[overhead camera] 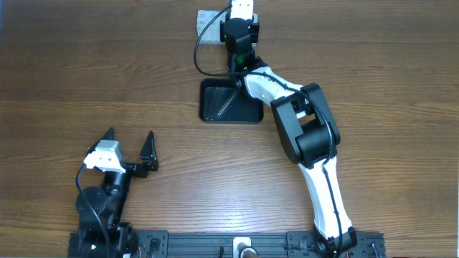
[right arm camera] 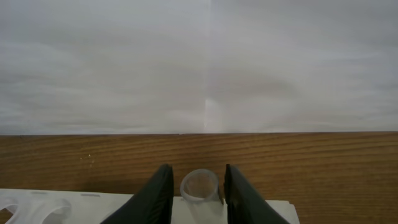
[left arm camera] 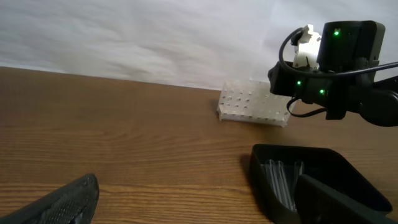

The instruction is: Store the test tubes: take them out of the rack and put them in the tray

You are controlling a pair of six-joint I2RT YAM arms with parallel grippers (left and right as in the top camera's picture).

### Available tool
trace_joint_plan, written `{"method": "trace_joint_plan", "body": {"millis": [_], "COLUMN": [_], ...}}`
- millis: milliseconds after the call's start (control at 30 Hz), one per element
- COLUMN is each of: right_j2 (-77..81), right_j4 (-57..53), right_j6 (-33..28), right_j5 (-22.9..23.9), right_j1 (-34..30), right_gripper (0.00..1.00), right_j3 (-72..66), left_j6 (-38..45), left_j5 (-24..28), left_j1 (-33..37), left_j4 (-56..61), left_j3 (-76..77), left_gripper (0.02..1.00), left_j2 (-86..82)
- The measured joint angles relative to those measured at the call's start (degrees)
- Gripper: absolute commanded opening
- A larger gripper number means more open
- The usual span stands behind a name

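The brown wood-grain worktop (overhead camera: 373,64) runs back to a plain white wall (right arm camera: 199,62). The white-and-black right arm (overhead camera: 301,122) stretches far out, elbow bent, its right gripper (right arm camera: 197,168) over the white plastic rack (overhead camera: 208,21), fingers slightly apart either side of an upright clear test tube (right arm camera: 199,185). The black left arm (overhead camera: 107,190) sits folded near its base, left gripper (overhead camera: 129,143) spread wide. Just beside the rack, a black rectangular tray (overhead camera: 208,118) holds clear tubes (left arm camera: 280,180).
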Motion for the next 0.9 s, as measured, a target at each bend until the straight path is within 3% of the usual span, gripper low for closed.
{"method": "trace_joint_plan", "body": {"millis": [900], "right_j2": [0.0], "right_j4": [0.15], "right_j6": [-0.17], "right_j5": [0.31], "right_j1": [0.11], "right_gripper": [0.064], "right_j3": [0.33], "left_j6": [0.0], "left_j5": [0.0], "left_j1": [0.0], "left_j4": [0.0], "left_j3": [0.0], "left_gripper": [1.0], "left_j2": [0.0]}}
